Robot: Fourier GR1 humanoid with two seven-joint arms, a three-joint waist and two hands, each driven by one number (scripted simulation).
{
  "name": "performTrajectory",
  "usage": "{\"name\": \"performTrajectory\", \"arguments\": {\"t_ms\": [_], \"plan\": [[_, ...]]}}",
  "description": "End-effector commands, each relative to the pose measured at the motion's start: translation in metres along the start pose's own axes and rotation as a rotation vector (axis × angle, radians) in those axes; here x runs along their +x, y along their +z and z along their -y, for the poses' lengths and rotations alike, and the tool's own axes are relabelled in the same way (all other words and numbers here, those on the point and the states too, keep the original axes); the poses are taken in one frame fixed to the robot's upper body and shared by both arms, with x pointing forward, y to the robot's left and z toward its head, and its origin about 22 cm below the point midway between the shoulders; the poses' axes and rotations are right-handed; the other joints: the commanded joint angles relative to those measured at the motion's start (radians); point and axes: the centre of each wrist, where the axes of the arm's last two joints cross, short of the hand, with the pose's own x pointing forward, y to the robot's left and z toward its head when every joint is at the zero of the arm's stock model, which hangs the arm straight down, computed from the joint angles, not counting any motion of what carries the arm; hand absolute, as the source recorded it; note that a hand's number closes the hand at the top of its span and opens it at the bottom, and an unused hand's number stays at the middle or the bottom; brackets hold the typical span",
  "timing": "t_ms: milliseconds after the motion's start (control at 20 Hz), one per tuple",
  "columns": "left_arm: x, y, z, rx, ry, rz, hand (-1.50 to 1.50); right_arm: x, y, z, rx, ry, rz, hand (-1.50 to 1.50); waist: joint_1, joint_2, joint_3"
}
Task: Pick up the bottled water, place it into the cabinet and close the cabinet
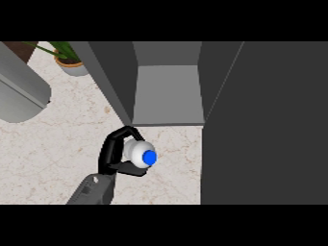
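- Right, head view, the only one there is.
- Left hand (111, 153): comes in from the counter's near edge, left of the middle, on a grey forearm (92, 192). Fingers curl over the far side of the bottled water (136, 151), thumb hooks round the near side. So it is clamped on the bottle, not spread.
- Bottled water: upright in that hand, seen from above, blue cap (149, 157) facing up. It sits over the counter (38, 153), just in front of the cabinet's front edge by the left wall. It is outside the cabinet. Cannot tell whether its base touches the counter.
- Cabinet (166, 91): open, with a grey inner floor and dark side walls, standing toward the counter's far edge.
- Door (273, 125): a dark panel swung out on the right, covering the counter's right side down to the near edge.
- Right hand: does not show.
- Potted plant (68, 60): at the far left corner, just left of the cabinet.
- Grey cylinder (14, 91): large, stands upright at the left edge. Cannot tell what it is.
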Motion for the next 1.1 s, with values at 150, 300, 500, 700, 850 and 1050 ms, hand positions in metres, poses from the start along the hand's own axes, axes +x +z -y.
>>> {"name": "performTrajectory", "arguments": {"t_ms": [150,300,500,700,850,1050], "plan": [[0.036,-0.033,0.052,0.005,-0.023,-0.039,1.50,0.033,-0.007,0.000,-0.010,-0.024,0.071,-1.50,-0.012,0.004,-0.001],[0.064,-0.067,0.070,0.034,-0.015,-0.060,1.50,0.036,-0.004,0.002,-0.011,-0.004,0.054,-1.50,-0.022,0.004,-0.001],[0.082,-0.099,0.078,0.058,-0.051,-0.042,1.50,0.024,0.000,0.003,-0.034,-0.002,0.056,-1.50,-0.023,0.006,-0.001],[0.089,-0.117,0.086,0.095,-0.088,-0.099,1.50,0.027,-0.001,0.008,-0.031,-0.019,0.070,-1.50,-0.021,0.011,-0.001],[0.099,-0.144,0.081,0.134,-0.068,-0.105,1.50,0.018,0.005,0.012,-0.015,-0.020,0.084,-1.50,-0.040,0.016,-0.001],[0.096,-0.154,0.076,0.189,-0.076,-0.154,1.50,0.023,0.012,0.014,0.000,-0.005,0.059,-1.50,-0.044,0.015,-0.001]]}}
